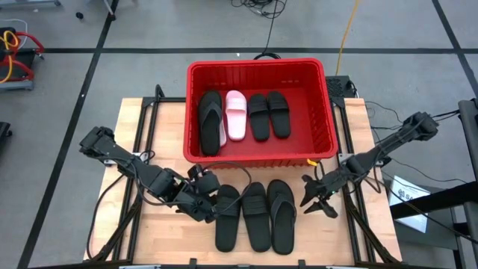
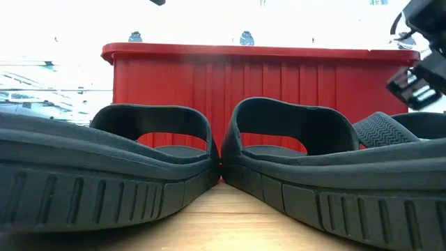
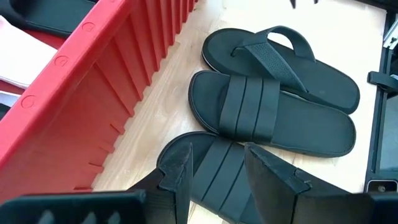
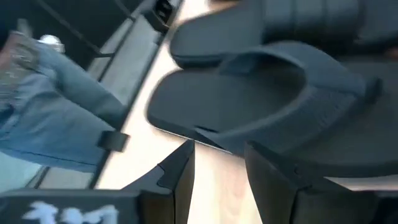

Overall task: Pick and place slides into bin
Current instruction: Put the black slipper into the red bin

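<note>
Three black slides lie side by side on the table's near half: a wide-strap one on the left (image 1: 228,218), a wide-strap one in the middle (image 1: 255,217) and a thong one on the right (image 1: 282,217). The red bin (image 1: 258,69) stands behind them. It holds three black slides (image 1: 210,123) and two pale pink slides (image 1: 236,113). My left gripper (image 1: 211,203) is open well above the left slide's far end. My right gripper (image 1: 311,196) is open just right of the thong slide (image 4: 267,99).
The bin's near wall (image 3: 93,106) runs close beside my left gripper. Black frame rails (image 1: 149,134) run along the table's left and right sides. Bare wood (image 1: 172,239) lies left of the slides. A person's leg in jeans (image 4: 56,118) shows beyond the table.
</note>
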`<state>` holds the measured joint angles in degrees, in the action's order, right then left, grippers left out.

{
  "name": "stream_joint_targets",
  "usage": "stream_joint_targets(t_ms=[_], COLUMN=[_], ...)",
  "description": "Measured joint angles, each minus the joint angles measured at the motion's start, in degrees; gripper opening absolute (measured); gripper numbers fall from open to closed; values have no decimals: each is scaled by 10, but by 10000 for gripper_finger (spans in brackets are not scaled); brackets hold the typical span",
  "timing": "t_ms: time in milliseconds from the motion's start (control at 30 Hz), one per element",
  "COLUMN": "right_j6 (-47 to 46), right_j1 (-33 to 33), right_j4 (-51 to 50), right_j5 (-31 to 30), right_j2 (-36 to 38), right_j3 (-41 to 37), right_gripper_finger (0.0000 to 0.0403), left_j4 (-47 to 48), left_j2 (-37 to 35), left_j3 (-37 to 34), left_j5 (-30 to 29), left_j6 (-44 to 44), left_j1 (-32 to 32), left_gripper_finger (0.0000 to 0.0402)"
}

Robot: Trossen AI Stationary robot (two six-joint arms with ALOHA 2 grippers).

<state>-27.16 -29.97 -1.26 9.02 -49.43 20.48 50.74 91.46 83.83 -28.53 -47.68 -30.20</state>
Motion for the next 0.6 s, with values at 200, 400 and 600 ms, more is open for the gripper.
stream_joint_targets(t_ms=[200, 400, 600], right_j6=[-28, -79, -82], right_j1=[0, 0, 0], right_j4=[22, 140, 170], right_j5=[-13, -18, -33], right_j2=[0, -2, -14], right_j3=[-46, -104, -130], right_gripper_finger=[130, 130, 130], left_j4=[0, 0, -5], left_j2=[0, 0, 0], left_j3=[0, 0, 0], left_j5=[0, 0, 0], left_j6=[0, -7, -10], left_j1=[0, 4, 17], left_gripper_finger=[141, 141, 141])
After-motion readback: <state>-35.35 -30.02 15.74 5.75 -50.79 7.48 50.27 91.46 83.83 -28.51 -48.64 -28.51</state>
